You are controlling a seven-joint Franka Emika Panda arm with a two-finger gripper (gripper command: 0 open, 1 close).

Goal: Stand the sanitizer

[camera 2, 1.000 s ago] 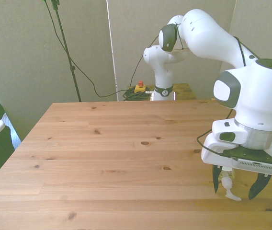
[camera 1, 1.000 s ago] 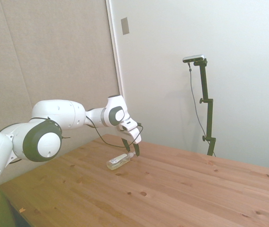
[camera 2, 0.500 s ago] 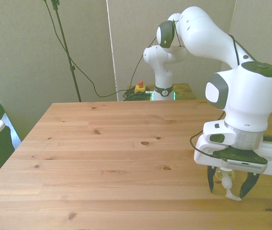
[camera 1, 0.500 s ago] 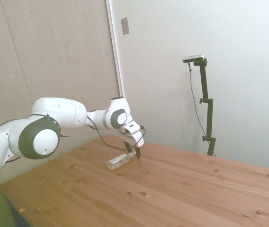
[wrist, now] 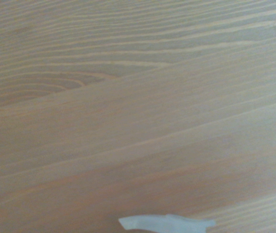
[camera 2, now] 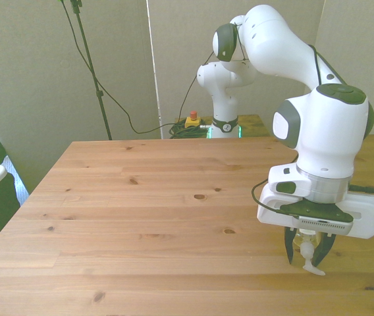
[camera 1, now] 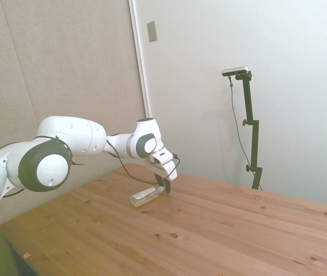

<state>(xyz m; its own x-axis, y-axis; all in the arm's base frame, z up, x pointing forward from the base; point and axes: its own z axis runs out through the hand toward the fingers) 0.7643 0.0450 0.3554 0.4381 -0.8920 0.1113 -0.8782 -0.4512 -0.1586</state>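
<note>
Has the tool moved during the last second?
Yes. In the front view the tool shifted toward the view's left across the table, and its fingers closed in around the bottle.

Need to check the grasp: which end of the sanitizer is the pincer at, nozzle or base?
The nozzle end. The pincer straddles the lying sanitizer at its white cap, while the yellowish base points away along the table.

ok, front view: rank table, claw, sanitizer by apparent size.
1. table, fills most of the frame
2. claw, though nearness to the camera enlarges it
3. sanitizer, mostly hidden between the fingers
</note>
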